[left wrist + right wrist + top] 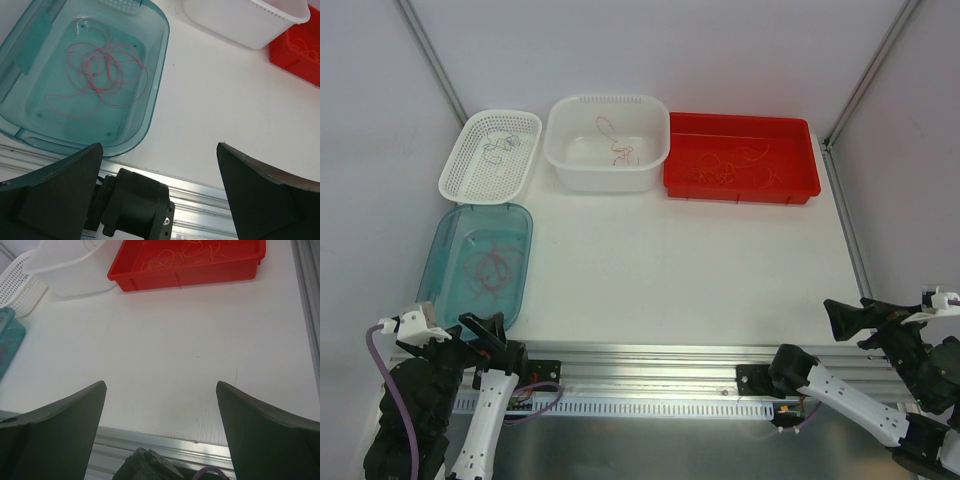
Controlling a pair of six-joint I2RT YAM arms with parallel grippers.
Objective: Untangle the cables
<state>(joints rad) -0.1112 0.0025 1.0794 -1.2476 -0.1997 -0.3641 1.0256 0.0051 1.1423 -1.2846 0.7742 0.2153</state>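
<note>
Nearest, at 7 o'clock of the bench (680, 270): the left tool (159, 150). Hangs over the metal rail (670, 355) at the near edge, gapes wide, has nothing in its grip. Points toward 12 o'clock.

At 5 o'clock: the right tool (160, 385). Hangs over the same rail, gapes just as wide, grips nothing. Faces the bench surface toward 12 o'clock.

Just ahead of the left tool, at 9 o'clock: the teal tray (157, 75), see-through. Lies flat, long side running from 6 to 12 o'clock. Holds the pink cables (102, 70), one loose tangle of many crossing loops at about the middle of the tray floor. Well apart from the right tool.

Farther, along the far edge: three more containers in one row, standing close side by side.

At 11 o'clock: the white mesh basket (460, 170). Sits just behind the teal tray, rims meeting or nearly so; cannot tell which. Carries a small dark cable (500, 148), curled near its middle.

At 12 o'clock: the white tub (610, 178), deeper than its neighbours. Keeps a thin red cable (618, 145) in a few curly loops on its floor.

At 1 o'clock: the red tray (740, 188), long side running from 9 to 3 o'clock. Contains the orange cables (735, 165), pale and thread-like, spread in many small loops over most of the floor. Hard to separate by eye against the red.
</note>
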